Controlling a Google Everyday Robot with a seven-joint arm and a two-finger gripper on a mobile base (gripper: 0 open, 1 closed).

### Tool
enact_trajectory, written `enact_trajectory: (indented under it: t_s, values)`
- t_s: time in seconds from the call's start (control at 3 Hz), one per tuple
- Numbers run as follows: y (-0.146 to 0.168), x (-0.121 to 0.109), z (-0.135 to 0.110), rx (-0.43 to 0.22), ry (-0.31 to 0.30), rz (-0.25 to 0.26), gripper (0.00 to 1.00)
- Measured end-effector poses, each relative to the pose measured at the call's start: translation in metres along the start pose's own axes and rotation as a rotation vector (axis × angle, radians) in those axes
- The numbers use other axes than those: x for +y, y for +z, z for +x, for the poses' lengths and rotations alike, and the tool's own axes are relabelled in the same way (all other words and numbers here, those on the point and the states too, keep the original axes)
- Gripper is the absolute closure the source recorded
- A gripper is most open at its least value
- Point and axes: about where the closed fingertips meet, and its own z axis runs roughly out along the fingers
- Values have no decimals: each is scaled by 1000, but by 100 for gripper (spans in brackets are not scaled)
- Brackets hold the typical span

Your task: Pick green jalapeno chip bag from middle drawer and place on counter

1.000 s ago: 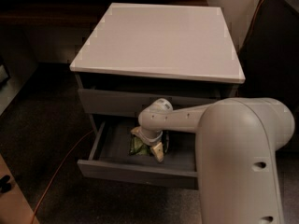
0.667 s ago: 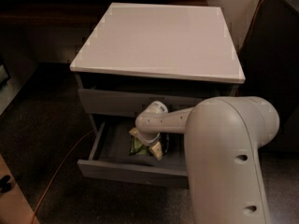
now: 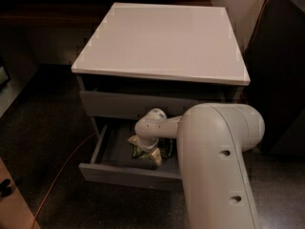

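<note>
The wide, shallow, dark grey middle drawer (image 3: 123,172) stands pulled out below the shut top drawer. Within it, near the centre of its floor, we see the small crinkly dark green jalapeno chip bag (image 3: 139,152), lying where it lay a second ago and not raised from the floor.

The pale two-finger pincer (image 3: 151,152) reaches down into the drawer and sits on or just over the bag. Over the last second its wrist has sunk a little lower and shifted slightly leftward. The pincer is wide apart.

Above, the smooth, square, light grey-white desk (image 3: 162,42) topping the cabinet awaits the bag.

At right, the thick cream-coloured robot arm (image 3: 217,151) has swung leftward and now covers the drawer's right part.

We judge the step in hand to be the final descent onto the bag. The lift and the transfer are not yet done.
</note>
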Motion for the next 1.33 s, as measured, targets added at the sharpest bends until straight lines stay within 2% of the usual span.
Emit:
enact_trajectory:
  t_s: [0.33, 0.67, 1.0, 1.33]
  values:
    - [17, -6, -1, -23, -21, -21, 3]
    - [23, -4, 2, -30, -20, -52, 25]
    - [11, 1, 4, -15, -7, -54, 48]
    - [-9, 8, -1, 4, 13, -36, 79]
